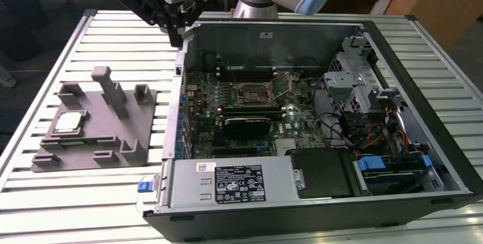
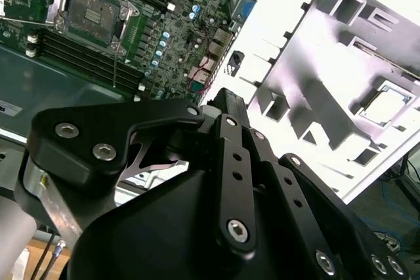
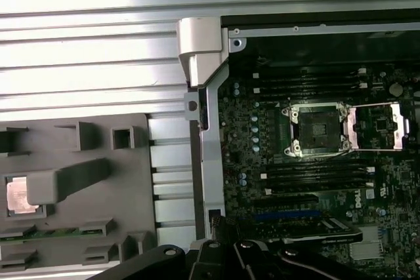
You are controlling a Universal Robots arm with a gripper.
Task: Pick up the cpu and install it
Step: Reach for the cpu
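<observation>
The cpu (image 1: 68, 122) lies flat in a pocket of the grey holder (image 1: 98, 136) on the table, at the exterior view's left of the computer case. Both wrist views show its silvery top (image 2: 387, 106) (image 3: 20, 196). The motherboard socket (image 1: 253, 93) (image 3: 318, 129) (image 2: 92, 11) stands open and bare, its metal frame (image 3: 377, 126) folded aside. My gripper (image 1: 180, 35) (image 2: 230, 100) (image 3: 216, 222) hangs high over the case's far corner, well away from the cpu and the socket. It is shut with nothing in it.
The open computer case (image 1: 422, 159) holds the motherboard, a silver-grey power supply (image 1: 226, 183), drive cages (image 1: 351, 80) and cables (image 1: 377, 136). Upright posts (image 1: 113, 88) rise from the grey holder. The table (image 1: 45, 198) is slatted metal.
</observation>
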